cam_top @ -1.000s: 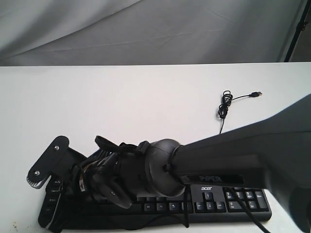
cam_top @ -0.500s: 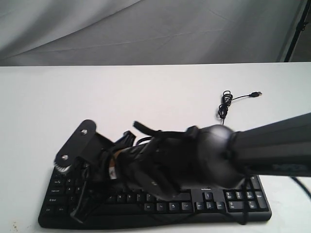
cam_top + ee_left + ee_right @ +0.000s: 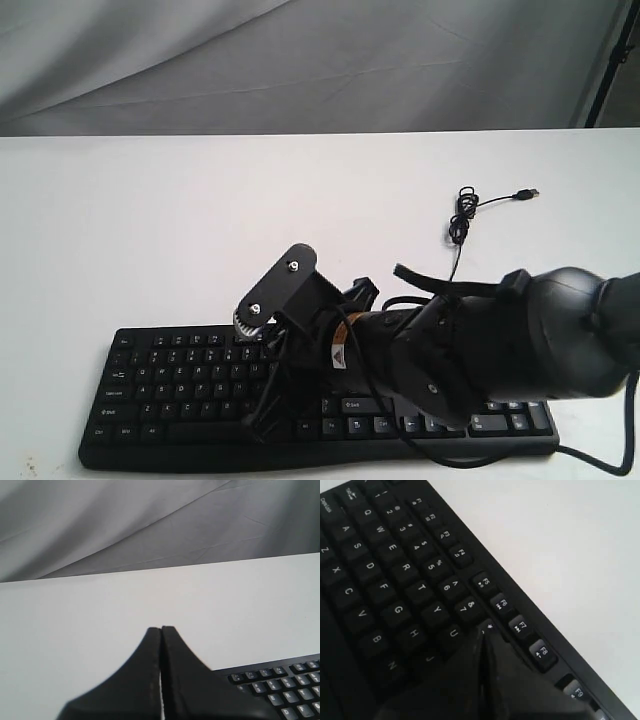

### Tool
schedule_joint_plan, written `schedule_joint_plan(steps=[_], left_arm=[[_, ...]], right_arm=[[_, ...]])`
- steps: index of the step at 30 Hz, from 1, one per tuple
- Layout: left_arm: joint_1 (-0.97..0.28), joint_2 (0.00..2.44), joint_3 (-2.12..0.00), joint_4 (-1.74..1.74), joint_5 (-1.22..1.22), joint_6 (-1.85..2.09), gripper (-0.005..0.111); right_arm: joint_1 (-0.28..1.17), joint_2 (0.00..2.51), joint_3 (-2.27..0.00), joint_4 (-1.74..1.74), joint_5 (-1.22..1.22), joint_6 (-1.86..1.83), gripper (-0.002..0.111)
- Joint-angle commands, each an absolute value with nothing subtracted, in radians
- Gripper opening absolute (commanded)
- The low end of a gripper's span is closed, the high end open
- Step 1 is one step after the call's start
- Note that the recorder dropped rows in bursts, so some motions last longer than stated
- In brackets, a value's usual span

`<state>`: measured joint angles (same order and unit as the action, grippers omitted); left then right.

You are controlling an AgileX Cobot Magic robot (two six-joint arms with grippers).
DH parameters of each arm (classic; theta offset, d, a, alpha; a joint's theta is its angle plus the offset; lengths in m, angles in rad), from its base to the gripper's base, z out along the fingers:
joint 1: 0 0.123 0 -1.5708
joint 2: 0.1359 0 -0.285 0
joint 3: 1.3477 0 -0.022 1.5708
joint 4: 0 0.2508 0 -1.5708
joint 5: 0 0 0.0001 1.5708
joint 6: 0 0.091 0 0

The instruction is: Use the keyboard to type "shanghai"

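Note:
The black keyboard [image 3: 160,370] lies along the near edge of the white table, with white legends on its keys. My right arm reaches across from the right and hides the keyboard's middle. My right gripper [image 3: 262,422] points down at the letter keys, its fingers pressed together and holding nothing. In the right wrist view the right gripper [image 3: 482,631] has its tips over the keyboard [image 3: 395,580] between the U and 8 keys. My left gripper [image 3: 161,629] is shut and empty over bare table, with a corner of the keyboard [image 3: 285,685] beside it. It is out of the exterior view.
The keyboard's thin black cable [image 3: 460,218] runs back across the table in a small coil and ends in a USB plug [image 3: 530,192]. A grey cloth backdrop [image 3: 300,60] hangs behind the white table [image 3: 150,220]. A black stand leg [image 3: 608,60] is at the far right.
My right arm has swung right along the keyboard, from its left end to the middle letter keys. The left block of keys has come into sight.

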<state>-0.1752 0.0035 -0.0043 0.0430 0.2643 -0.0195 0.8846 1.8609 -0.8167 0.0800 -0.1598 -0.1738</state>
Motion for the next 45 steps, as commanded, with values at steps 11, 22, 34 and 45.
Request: schedule_joint_plan(steps=[11, 22, 34, 45], left_arm=[[-0.179, 0.000, 0.000, 0.044, 0.261, -0.022, 0.000], [-0.179, 0.000, 0.000, 0.044, 0.261, -0.022, 0.000], [-0.179, 0.000, 0.000, 0.044, 0.261, -0.022, 0.000], [-0.179, 0.000, 0.000, 0.044, 0.261, -0.022, 0.000]], right_arm=[[0.886, 1.892, -0.816, 0.084, -0.220, -0.178, 0.000], [0.888, 1.892, -0.816, 0.084, -0.189, -0.178, 0.000], [0.897, 1.932, -0.816, 0.085, -0.206, -0.176, 0.000], [0.898, 1.809, -0.802, 0.049, -0.184, -0.180, 0.000]])
